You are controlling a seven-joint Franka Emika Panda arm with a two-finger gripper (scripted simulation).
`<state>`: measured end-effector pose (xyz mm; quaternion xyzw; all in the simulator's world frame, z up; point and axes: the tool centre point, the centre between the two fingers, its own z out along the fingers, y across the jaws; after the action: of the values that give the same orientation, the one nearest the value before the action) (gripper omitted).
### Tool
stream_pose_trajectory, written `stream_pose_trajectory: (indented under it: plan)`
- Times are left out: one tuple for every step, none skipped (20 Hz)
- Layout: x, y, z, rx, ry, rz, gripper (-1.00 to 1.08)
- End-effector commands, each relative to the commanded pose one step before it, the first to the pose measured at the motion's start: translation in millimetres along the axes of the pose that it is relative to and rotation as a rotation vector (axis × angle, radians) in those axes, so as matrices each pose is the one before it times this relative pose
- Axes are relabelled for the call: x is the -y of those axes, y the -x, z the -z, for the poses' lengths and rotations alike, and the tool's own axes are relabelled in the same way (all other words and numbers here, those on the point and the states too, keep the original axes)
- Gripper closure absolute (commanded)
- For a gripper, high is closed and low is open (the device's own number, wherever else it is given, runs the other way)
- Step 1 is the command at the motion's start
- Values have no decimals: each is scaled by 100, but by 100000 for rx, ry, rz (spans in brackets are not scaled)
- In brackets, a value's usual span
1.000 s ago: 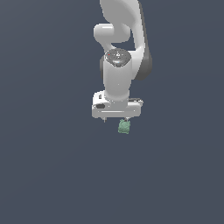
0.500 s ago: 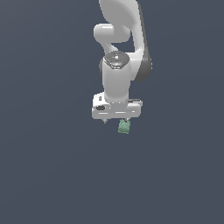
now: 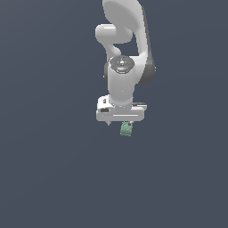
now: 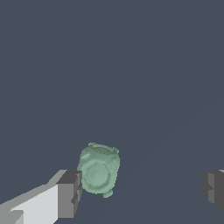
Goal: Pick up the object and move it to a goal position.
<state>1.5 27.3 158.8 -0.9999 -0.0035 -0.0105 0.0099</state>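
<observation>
The jaws stand wide apart, gripping nothing. In the wrist view one dark pad [image 4: 70, 194] sits just beside the object [image 4: 99, 169], perhaps touching it, while the other pad [image 4: 213, 188] is well apart from it, so the blob lies off-centre in the gap.

That spread looks like the stance for a grasp not yet made: the fingers straddle the object with room to spare, and closing would likely bring the far pad across to it. Since the object hugs one pad, the close may nudge it sideways before both pads bear on it.

In the exterior view the gripper [image 3: 126, 123] points straight down from the arm [image 3: 126, 67], and the object [image 3: 126, 129] shows just under the white hand, slightly toward the exterior view's right of its middle. The surface is plain dark grey with no edge or corner in view, so the spot cannot be placed against them. No goal marker shows.

The object is a small, pale green, rounded lump with bumps around its outline and a faint ring on its face.
</observation>
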Motion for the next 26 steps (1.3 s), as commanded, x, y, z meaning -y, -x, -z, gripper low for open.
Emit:
stream_pose_trajectory:
  plan:
    - [517, 413, -771, 274, 171, -2383, -92]
    - [232, 207, -366, 109, 90, -1199, -92]
    - [247, 231, -393, 115, 101, -1295, -92]
    - [259, 257, -420, 121, 113, -1394, -92]
    - [270, 284, -446, 127, 126, -1493, -92]
    - [280, 313, -473, 131, 138, -1591, -92]
    - [278, 332, -481, 130, 147, -1635, -92]
    - [253, 322, -450, 118, 143, -1541, -92]
    - [228, 309, -418, 107, 138, -1442, -92]
    - [205, 295, -386, 96, 132, -1341, -92]
    - [183, 279, -354, 86, 124, -1240, -92]
    - [162, 261, -324, 76, 117, -1142, -92]
    - [144, 242, -293, 67, 108, -1041, -92]
    - [125, 222, -264, 59, 100, -944, -92]
    - [110, 201, -235, 51, 90, -841, -92]
    - [93, 179, -206, 44, 80, -744, -92]
    - [78, 157, -178, 37, 70, -645, -92]
    - [65, 134, -150, 31, 60, -544, -92]
    - [52, 110, -122, 25, 49, -447, -92]
    - [42, 87, -95, 19, 38, -343, -92]
    - [28, 62, -68, 13, 28, -247, -92]
    - [14, 36, -41, 8, 17, -153, -92]
    - [6, 13, -13, 3, 5, -48, -92]
    - [-10, -45, 56, 49, -20, 378, -92]
    - [1, 2, -34, 0, 0, 0, -92]
    - [3, 5, -102, 0, 0, 0, -92]
